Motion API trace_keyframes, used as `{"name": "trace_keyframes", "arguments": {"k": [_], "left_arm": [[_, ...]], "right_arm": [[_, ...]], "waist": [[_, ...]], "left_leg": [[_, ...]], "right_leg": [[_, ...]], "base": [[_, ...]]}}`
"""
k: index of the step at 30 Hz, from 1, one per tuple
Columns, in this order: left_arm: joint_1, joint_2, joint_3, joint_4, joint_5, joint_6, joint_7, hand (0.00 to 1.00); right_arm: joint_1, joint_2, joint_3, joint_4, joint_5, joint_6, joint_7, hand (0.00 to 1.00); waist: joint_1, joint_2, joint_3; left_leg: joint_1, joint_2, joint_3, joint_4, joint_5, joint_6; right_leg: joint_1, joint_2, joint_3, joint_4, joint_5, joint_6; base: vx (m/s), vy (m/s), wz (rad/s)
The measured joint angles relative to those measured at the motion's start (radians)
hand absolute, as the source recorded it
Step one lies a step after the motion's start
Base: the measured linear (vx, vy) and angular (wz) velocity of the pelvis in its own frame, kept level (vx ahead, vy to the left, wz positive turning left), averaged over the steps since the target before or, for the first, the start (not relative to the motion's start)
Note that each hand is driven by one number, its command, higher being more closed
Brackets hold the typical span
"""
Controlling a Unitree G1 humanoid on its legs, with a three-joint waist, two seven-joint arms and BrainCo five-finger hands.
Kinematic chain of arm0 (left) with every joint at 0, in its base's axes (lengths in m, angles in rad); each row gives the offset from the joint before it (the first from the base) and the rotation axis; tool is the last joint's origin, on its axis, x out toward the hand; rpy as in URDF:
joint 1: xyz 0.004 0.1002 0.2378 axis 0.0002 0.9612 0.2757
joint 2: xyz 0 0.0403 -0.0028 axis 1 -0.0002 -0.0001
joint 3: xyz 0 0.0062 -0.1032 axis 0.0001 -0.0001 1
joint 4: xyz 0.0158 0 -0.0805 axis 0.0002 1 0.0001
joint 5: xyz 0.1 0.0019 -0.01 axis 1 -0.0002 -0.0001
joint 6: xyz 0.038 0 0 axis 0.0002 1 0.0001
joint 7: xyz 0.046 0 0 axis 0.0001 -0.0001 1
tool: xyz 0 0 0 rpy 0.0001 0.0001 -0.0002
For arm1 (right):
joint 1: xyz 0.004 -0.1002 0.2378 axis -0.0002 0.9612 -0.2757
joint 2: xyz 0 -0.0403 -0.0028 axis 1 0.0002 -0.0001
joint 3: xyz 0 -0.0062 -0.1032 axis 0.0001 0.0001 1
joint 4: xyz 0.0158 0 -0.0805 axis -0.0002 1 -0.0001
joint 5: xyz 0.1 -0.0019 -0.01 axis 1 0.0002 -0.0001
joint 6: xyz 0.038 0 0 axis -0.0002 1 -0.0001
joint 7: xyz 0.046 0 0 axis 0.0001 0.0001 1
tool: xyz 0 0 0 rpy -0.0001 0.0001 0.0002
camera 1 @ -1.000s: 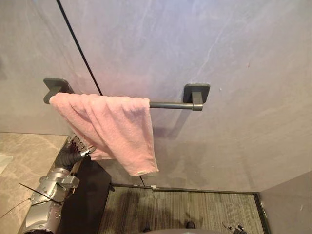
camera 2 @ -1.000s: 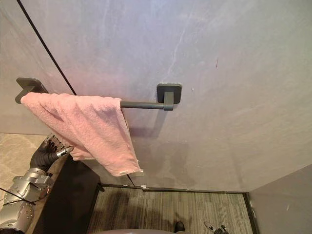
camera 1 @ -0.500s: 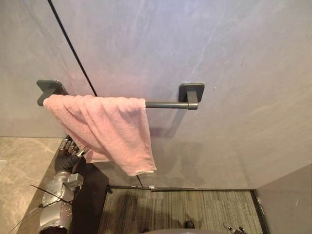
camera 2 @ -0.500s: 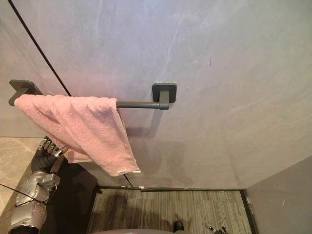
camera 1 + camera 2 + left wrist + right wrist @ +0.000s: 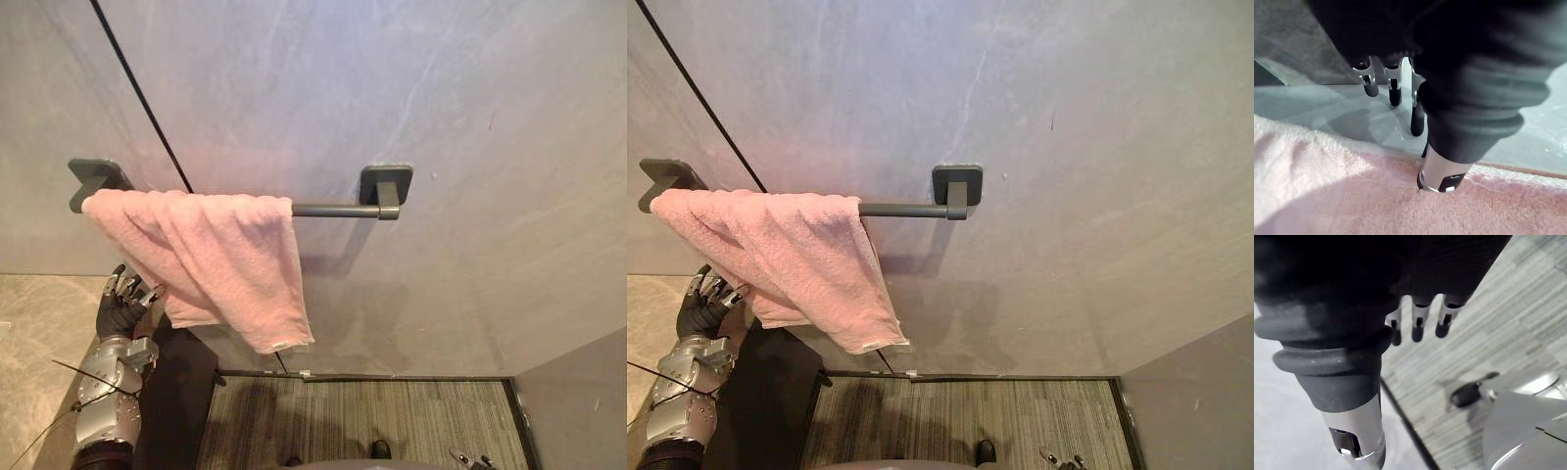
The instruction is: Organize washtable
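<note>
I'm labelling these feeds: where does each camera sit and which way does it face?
Left eye view: on the head, facing the wall, rail and towel; left hand lower left.
Right eye view: beside it, same scene and hand.
Left wrist view: on that wrist, along its fingers onto the towel.
Right wrist view: past the right hand down at the floor.
Shared: the towel.

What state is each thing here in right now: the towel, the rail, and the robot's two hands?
Pink towel: draped over the rail's left part, bunched, one corner hanging lower.
Towel rail: fixed to the wall, its right part bare.
Left hand: open, fingers straight, beside the towel's lower left edge, holding nothing.
Right hand: open, fingers relaxed, holding nothing.
</note>
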Motion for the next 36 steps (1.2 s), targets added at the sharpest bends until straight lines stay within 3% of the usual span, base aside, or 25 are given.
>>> {"name": "trace_keyframes", "arguments": {"k": [1, 4, 8, 10, 21, 25, 28, 33, 36], "left_arm": [[0.000, 0.002, -0.001, 0.009, 0.000, 0.000, -0.001, 1.00], [0.000, 0.022, -0.017, 0.026, 0.000, 0.014, -0.007, 1.00], [-0.014, 0.068, -0.083, 0.026, 0.012, 0.015, -0.067, 1.00], [-0.025, 0.070, -0.099, 0.026, 0.016, 0.015, -0.085, 1.00], [-0.020, 0.082, -0.130, 0.027, 0.021, 0.015, -0.103, 1.00], [-0.018, 0.104, -0.129, 0.025, 0.031, 0.023, -0.107, 1.00], [-0.019, 0.110, -0.106, 0.005, 0.033, 0.026, -0.097, 1.00], [-0.028, 0.123, -0.066, -0.049, 0.032, 0.022, -0.063, 1.00], [-0.027, 0.141, -0.051, -0.059, 0.032, 0.018, -0.062, 1.00]], "right_arm": [[0.000, 0.000, 0.000, 0.000, 0.000, 0.000, 0.000, 0.00], [0.004, 0.000, 0.000, 0.000, 0.000, 0.000, 0.001, 0.00], [0.001, 0.000, 0.002, -0.007, -0.001, 0.000, 0.003, 0.00], [-0.002, 0.000, 0.005, -0.019, -0.001, 0.000, 0.003, 0.00], [0.002, 0.000, 0.018, -0.027, 0.000, 0.007, 0.003, 0.00], [0.006, -0.003, 0.103, -0.208, 0.001, 0.013, 0.002, 0.00], [-0.002, -0.031, 0.182, -0.490, 0.021, 0.003, 0.002, 0.00], [-0.062, -0.159, 0.302, -0.861, 0.086, -0.030, 0.051, 0.00], [-0.051, -0.260, 0.383, -0.946, 0.124, 0.008, 0.088, 0.00]], "waist": [[0.001, 0.001, 0.000], [0.004, 0.001, 0.002], [0.004, 0.000, 0.002], [-0.008, 0.001, 0.002], [-0.007, 0.001, 0.003], [-0.001, 0.001, 0.006], [0.003, -0.001, 0.007], [0.021, -0.018, 0.009], [0.022, -0.036, 0.022]], "left_leg": [[-0.001, 0.000, 0.004, 0.000, 0.000, -0.001], [-0.003, 0.001, 0.011, 0.000, -0.001, -0.001], [0.000, 0.001, 0.016, 0.001, -0.003, 0.000], [0.003, 0.000, 0.026, 0.004, -0.008, 0.001], [0.003, 0.001, 0.029, 0.019, -0.017, 0.001], [0.003, 0.001, 0.043, 0.021, -0.017, 0.001], [0.003, 0.000, 0.051, 0.026, -0.017, 0.001], [-0.007, 0.001, 0.060, 0.034, -0.017, 0.000], [-0.015, 0.002, 0.064, 0.041, -0.017, 0.001]], "right_leg": [[-0.003, 0.001, 0.005, 0.000, 0.000, 0.000], [-0.007, 0.002, 0.012, 0.000, 0.002, 0.001], [-0.007, 0.001, 0.016, 0.000, 0.002, 0.001], [-0.006, 0.001, 0.019, 0.000, 0.003, 0.002], [-0.003, 0.001, 0.021, 0.000, 0.005, 0.003], [-0.008, 0.001, 0.037, -0.003, 0.015, 0.003], [-0.009, 0.001, 0.045, -0.005, 0.022, 0.004], [-0.026, 0.002, 0.067, -0.006, 0.028, 0.004], [-0.028, 0.002, 0.071, -0.006, 0.038, 0.005]], "base": [[-0.03, -0.014, -0.15], [-0.02, -0.008, -0.06], [-0.01, -0.003, -0.03], [-0.02, -0.006, -0.11], [-0.01, -0.005, -0.01], [-0.05, -0.010, -0.12], [-0.06, -0.008, -0.09], [-0.06, -0.011, -0.06], [-0.03, -0.010, -0.04]]}}
